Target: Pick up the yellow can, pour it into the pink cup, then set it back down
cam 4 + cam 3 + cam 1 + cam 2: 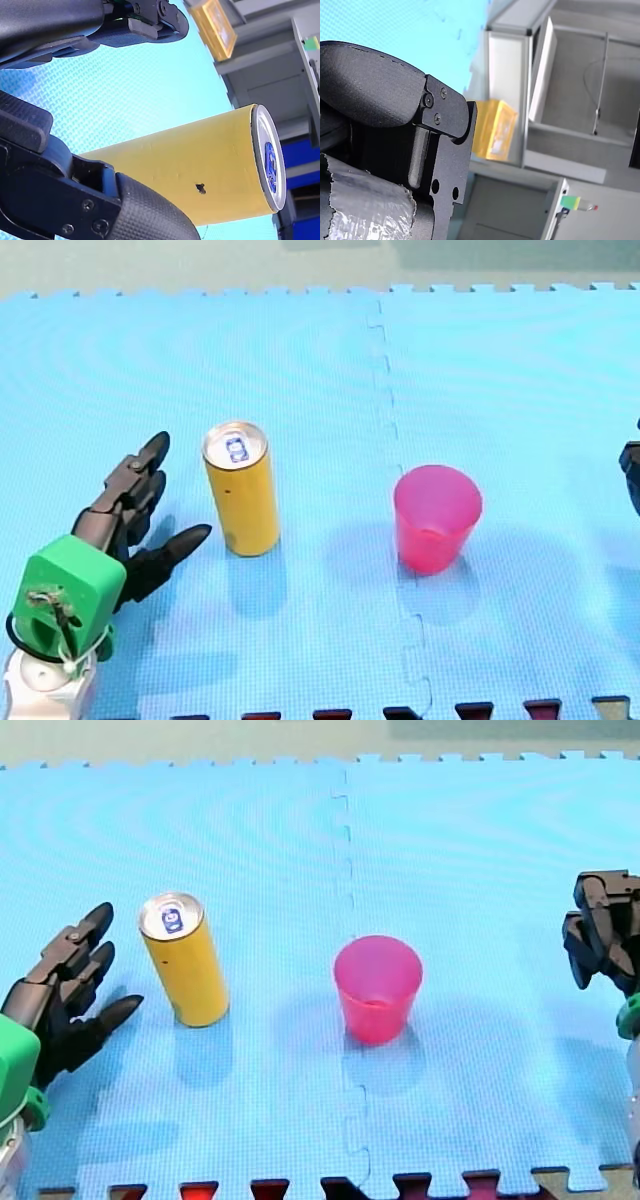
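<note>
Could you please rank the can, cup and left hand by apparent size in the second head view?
1. Left hand, beside the can, nearest the camera.
2. Tie: can and cup look about alike; can taller, cup wider.

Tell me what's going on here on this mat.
The robot's left hand is open just left of the yellow can, not yet gripping it. The can stands upright on the blue foam mat, and the pink cup stands upright to its right, apart from it. The right hand is off at the mat's right edge, holding nothing. No pouring has started.
</note>
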Controlling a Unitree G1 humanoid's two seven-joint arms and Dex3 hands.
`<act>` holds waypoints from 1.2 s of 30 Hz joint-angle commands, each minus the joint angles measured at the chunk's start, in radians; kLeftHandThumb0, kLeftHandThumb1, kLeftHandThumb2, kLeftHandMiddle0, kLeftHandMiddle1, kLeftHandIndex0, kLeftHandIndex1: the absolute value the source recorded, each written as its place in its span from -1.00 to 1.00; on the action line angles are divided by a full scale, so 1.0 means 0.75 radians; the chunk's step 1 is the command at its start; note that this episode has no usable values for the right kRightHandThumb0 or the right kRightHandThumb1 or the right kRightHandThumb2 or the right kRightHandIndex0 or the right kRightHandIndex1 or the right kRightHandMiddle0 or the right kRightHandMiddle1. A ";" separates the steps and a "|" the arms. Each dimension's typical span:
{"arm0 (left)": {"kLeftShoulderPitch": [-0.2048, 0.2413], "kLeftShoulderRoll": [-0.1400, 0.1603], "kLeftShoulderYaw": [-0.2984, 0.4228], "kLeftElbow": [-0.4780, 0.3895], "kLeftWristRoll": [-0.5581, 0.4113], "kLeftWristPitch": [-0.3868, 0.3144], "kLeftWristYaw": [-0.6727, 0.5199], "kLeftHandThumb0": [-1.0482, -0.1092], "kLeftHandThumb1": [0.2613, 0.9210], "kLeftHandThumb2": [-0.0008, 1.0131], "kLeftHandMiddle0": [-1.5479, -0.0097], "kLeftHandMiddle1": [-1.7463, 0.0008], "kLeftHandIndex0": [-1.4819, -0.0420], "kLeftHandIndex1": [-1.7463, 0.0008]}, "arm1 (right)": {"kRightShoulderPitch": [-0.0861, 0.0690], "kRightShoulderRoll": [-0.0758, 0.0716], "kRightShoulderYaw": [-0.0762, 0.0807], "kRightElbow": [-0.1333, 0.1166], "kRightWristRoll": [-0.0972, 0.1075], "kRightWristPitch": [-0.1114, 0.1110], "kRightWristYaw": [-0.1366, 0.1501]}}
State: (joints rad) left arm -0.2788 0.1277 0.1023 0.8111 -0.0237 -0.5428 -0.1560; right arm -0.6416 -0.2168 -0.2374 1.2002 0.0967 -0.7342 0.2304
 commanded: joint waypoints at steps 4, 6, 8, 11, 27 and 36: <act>0.002 0.007 0.001 0.003 -0.004 -0.010 0.000 -1.00 0.90 -0.98 0.74 1.00 0.77 1.00 | 0.001 -0.008 0.003 0.000 -0.009 -0.017 -0.010; 0.001 0.008 0.002 0.004 -0.003 -0.011 0.002 -1.00 0.90 -0.99 0.74 1.00 0.77 1.00 | 0.002 -0.007 0.005 0.000 -0.013 -0.019 -0.014; -0.001 0.010 0.001 0.008 0.003 -0.016 0.009 -1.00 0.90 -0.98 0.74 1.00 0.77 1.00 | 0.003 -0.006 0.007 0.000 -0.016 -0.016 -0.019; -0.001 0.012 -0.001 0.012 0.008 -0.025 0.014 -1.00 0.91 -0.98 0.73 0.99 0.77 1.00 | 0.005 -0.005 0.010 0.001 -0.019 -0.013 -0.024; -0.008 0.012 -0.008 0.012 0.016 -0.019 0.021 -1.00 0.94 -0.99 0.73 0.99 0.78 1.00 | 0.001 -0.009 0.028 0.018 -0.045 -0.024 -0.018; -0.005 0.011 -0.012 0.001 0.019 -0.016 0.027 -1.00 0.95 -0.99 0.73 0.99 0.77 1.00 | -0.001 -0.002 0.029 0.010 -0.051 -0.028 -0.044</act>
State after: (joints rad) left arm -0.2819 0.1327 0.0934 0.8164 -0.0072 -0.5580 -0.1374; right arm -0.6399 -0.2171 -0.2137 1.2104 0.0559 -0.7502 0.1986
